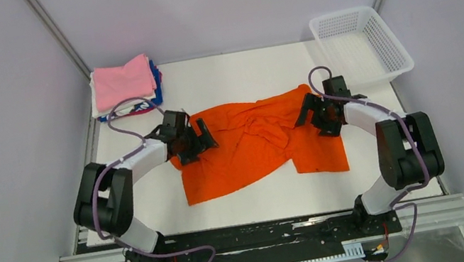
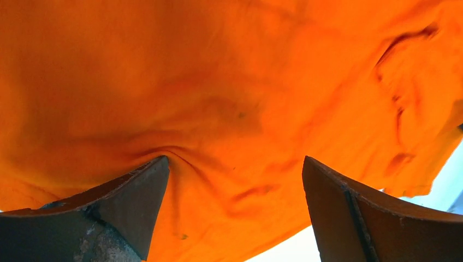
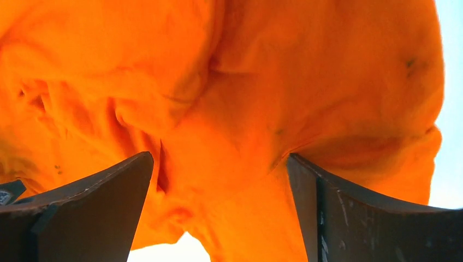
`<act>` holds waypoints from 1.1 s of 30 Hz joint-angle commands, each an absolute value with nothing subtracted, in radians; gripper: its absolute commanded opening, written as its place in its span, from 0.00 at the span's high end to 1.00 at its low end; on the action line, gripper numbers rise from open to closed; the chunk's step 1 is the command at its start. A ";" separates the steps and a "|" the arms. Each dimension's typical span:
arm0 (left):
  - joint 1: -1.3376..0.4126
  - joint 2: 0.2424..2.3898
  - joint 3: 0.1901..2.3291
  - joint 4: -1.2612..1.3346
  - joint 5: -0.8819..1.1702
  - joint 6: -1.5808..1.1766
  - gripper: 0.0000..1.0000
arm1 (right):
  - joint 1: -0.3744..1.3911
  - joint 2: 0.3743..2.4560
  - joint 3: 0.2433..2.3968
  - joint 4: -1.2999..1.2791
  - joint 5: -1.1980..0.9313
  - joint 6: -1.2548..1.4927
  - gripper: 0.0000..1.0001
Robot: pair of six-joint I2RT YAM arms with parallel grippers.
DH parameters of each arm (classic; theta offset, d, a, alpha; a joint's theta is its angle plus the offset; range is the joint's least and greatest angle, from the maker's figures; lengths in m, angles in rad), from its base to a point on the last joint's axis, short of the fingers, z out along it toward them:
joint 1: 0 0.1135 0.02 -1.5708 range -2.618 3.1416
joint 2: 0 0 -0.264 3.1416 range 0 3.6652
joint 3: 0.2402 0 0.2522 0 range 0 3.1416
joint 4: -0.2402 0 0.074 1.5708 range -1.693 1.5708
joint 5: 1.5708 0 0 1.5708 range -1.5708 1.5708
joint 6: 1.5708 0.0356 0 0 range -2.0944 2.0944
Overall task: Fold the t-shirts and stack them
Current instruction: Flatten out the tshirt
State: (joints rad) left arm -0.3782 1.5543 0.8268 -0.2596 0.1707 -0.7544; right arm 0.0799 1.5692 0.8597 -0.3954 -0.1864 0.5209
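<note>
A bright orange t-shirt (image 1: pixel 253 145) lies crumpled and partly spread in the middle of the white table. My left gripper (image 1: pixel 202 142) rests on its left edge, jaws open, fingertips pressing into the cloth (image 2: pixel 235 109). Over the shirt's right part sits my right gripper (image 1: pixel 314 120), also open, its fingers (image 3: pixel 109 202) wide apart with orange cloth (image 3: pixel 229 136) between them. A stack of folded t-shirts (image 1: pixel 125 83), pink on top over white and blue, sits at the back left corner.
A white plastic mesh basket (image 1: pixel 359 43) stands at the back right corner. Grey walls close in the table (image 1: pixel 233 69) on three sides. A black rail with the arm bases (image 1: pixel 262 234) runs along the near edge.
</note>
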 commanded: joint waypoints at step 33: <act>-0.273 1.371 0.866 -0.658 -0.204 -0.883 0.18 | 0.077 1.355 0.874 -0.466 0.102 0.623 0.00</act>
